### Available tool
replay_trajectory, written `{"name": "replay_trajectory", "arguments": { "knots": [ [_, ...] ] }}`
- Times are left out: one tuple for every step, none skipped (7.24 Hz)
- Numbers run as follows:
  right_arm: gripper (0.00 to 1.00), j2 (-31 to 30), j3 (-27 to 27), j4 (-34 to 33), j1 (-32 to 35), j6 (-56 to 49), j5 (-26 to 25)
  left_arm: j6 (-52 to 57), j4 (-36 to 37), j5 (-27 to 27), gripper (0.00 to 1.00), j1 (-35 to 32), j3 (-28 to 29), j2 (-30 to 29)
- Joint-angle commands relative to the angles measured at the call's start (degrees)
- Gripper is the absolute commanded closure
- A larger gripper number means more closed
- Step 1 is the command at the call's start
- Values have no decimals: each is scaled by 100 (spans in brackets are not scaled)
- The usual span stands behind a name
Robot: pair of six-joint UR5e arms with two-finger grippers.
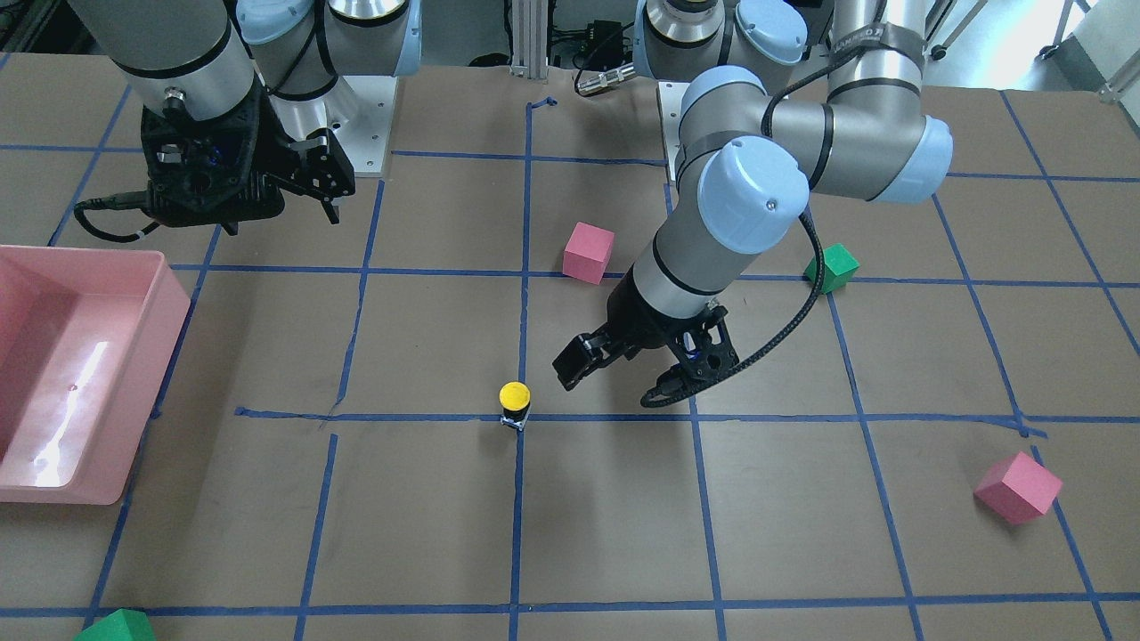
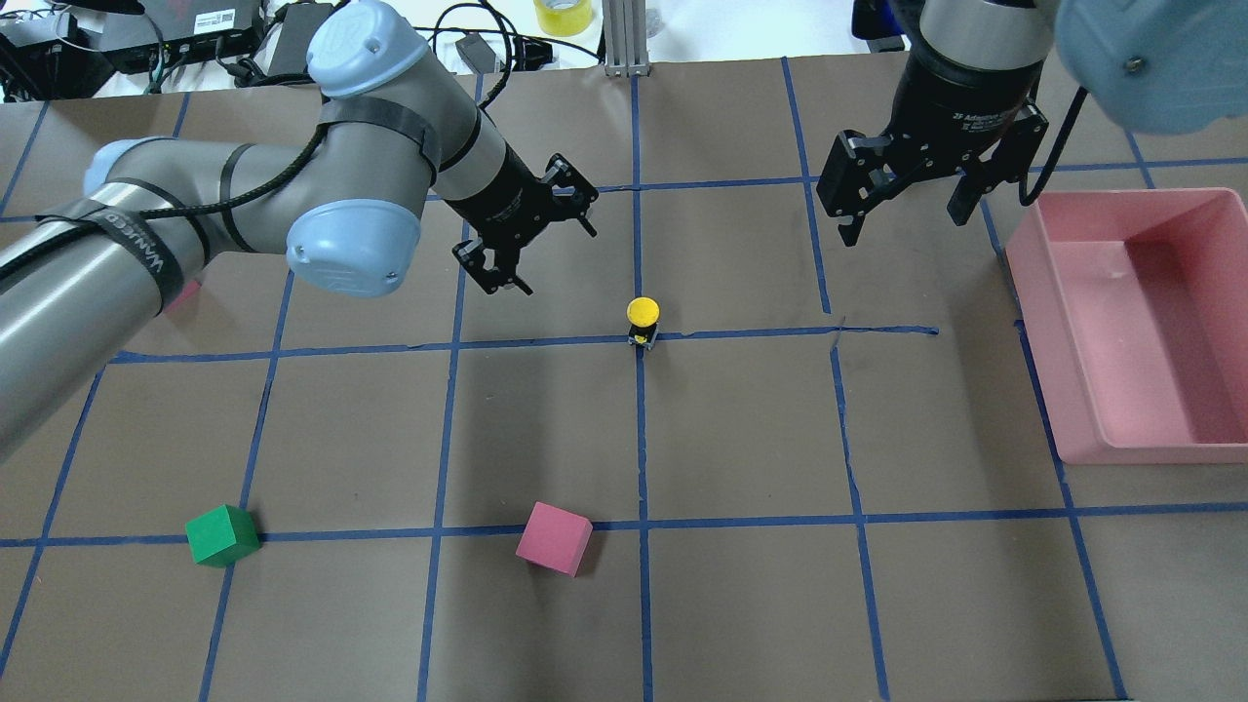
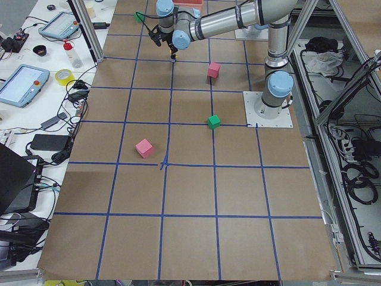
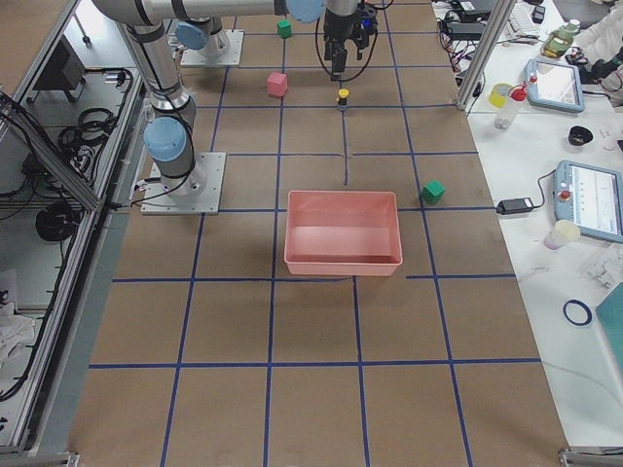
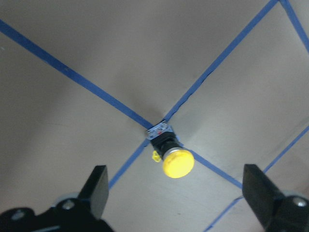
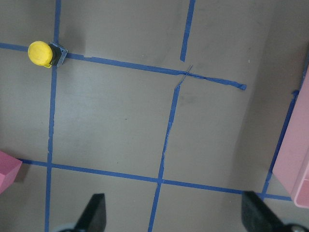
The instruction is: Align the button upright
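Note:
The button (image 2: 643, 320) stands upright on a crossing of blue tape lines, yellow cap up, black body and grey-white base below. It also shows in the front view (image 1: 515, 405), the left wrist view (image 5: 171, 152) and the right wrist view (image 6: 43, 53). My left gripper (image 2: 558, 261) is open and empty. It hovers apart from the button, to its left in the overhead view, and the button lies between its fingers (image 5: 99, 186) in the wrist view. My right gripper (image 2: 905, 219) is open and empty, far right of the button, near the bin.
A pink bin (image 2: 1033, 292) stands at the right of the overhead view. A pink cube (image 2: 554, 538) and a green cube (image 2: 222, 535) lie nearer the robot. Another pink cube (image 1: 1018, 487) and green cube (image 1: 116, 628) lie on the far side.

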Motion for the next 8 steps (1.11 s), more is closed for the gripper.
{"name": "replay_trajectory", "arguments": {
  "knots": [
    [0,-5,3,-1,9,0,6,1870,-1382,958,0,12,41,824],
    [0,-5,3,7,0,0,6,2504,-1806,1284,0,3,59,1219],
    [0,-5,11,-1,9,0,6,2945,-2028,1531,0,12,60,1493],
    [0,4,3,-2,9,0,6,3367,-2152,1768,0,12,138,1635],
    [0,13,3,-2,9,0,-2,3658,-2423,1884,0,21,469,1628],
    [0,13,3,-2,9,0,6,3670,-2722,1824,0,30,1030,1480],
    [0,13,11,7,0,0,6,3679,-2785,1806,0,30,1435,1348],
    [0,22,20,-1,9,0,6,3705,-2760,1666,0,38,1483,1268]
  ]
}}
